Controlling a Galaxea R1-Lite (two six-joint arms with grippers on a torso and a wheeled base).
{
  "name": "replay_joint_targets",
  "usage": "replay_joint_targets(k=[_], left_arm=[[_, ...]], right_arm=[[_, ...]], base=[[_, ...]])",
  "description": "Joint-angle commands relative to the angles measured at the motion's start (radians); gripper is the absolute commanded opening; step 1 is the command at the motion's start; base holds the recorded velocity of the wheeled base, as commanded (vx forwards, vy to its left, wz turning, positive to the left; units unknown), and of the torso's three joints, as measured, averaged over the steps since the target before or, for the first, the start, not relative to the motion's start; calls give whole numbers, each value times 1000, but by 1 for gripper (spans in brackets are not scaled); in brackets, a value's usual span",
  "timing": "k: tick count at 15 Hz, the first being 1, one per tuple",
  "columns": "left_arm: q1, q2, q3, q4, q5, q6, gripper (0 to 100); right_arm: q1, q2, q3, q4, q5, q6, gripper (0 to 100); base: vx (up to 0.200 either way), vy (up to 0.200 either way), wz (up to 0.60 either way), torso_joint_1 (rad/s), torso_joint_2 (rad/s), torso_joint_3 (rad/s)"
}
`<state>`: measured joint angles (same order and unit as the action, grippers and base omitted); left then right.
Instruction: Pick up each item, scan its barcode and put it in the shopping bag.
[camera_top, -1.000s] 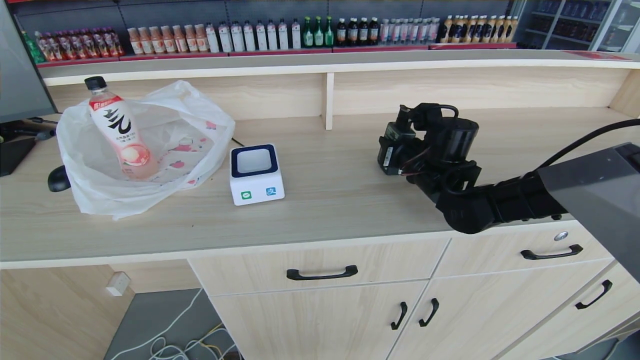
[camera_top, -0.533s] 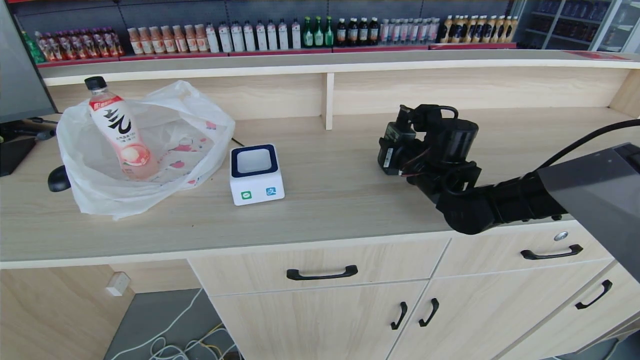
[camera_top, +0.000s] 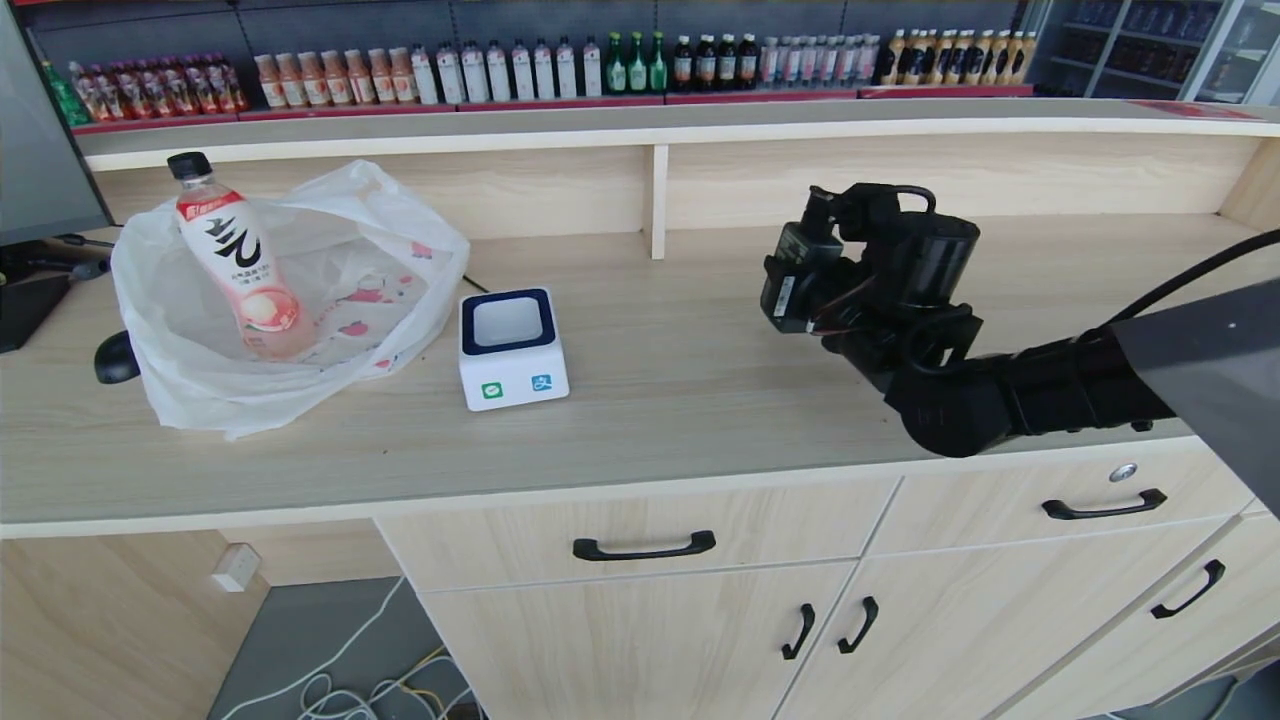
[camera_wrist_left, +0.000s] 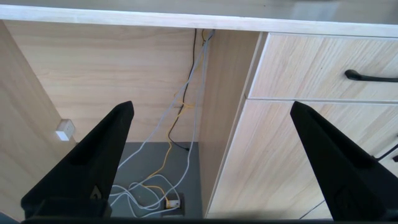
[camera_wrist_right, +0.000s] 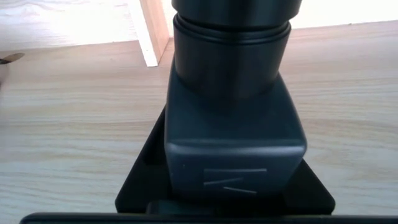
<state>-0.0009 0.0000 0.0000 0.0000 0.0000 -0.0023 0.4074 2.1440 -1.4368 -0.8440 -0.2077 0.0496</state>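
- The bottle (camera_top: 240, 265), pink-labelled with a black cap, stands tilted inside the white shopping bag (camera_top: 390, 250), its neck and cap above the bag's rim.
- The bag sits open on the worktop (camera_top: 680, 400), far over on my left.
- The scanner (camera_top: 510, 345), a white box with a dark blue frame round its top window, stands just beside the bag on its right, apart from the plastic as far as I can tell.
- My right gripper (camera_top: 800, 290) hangs above the worktop well to the right of the scanner, with the wrist folded back over the forearm. Whether its jaws are spread or pressed together I cannot tell, since something black fills much of the right wrist view.
- My left gripper (camera_wrist_left: 211, 106) is higher than the worktop, in front of its edge, jaws spread wide with nothing between them. It faces the pale wood cabinet front (camera_wrist_left: 298, 155) and the open recess beside it.
- In that recess, loose cables (camera_wrist_left: 155, 186) run down the back panel and coil on the grey floor, and a small white box (camera_wrist_left: 64, 130) is fixed to the side panel.
- A black mouse (camera_top: 113, 357) lies on the worktop, touching the bag's left side.
- Rows of drink bottles (camera_top: 600, 65) line the shelf behind the counter.
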Motion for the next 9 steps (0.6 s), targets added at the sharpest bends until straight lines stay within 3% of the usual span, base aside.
replay_joint_targets(k=[1, 9], left_arm=[[-1, 0, 0, 0, 0, -1, 100], [1, 0, 0, 0, 0, -1, 100]], right_arm=[[13, -127, 47, -3, 7, -4, 0], [99, -604, 592, -6, 63, -79, 0]], base=[[0, 0, 0, 0, 0, 0], [0, 0, 0, 0, 0, 0]])
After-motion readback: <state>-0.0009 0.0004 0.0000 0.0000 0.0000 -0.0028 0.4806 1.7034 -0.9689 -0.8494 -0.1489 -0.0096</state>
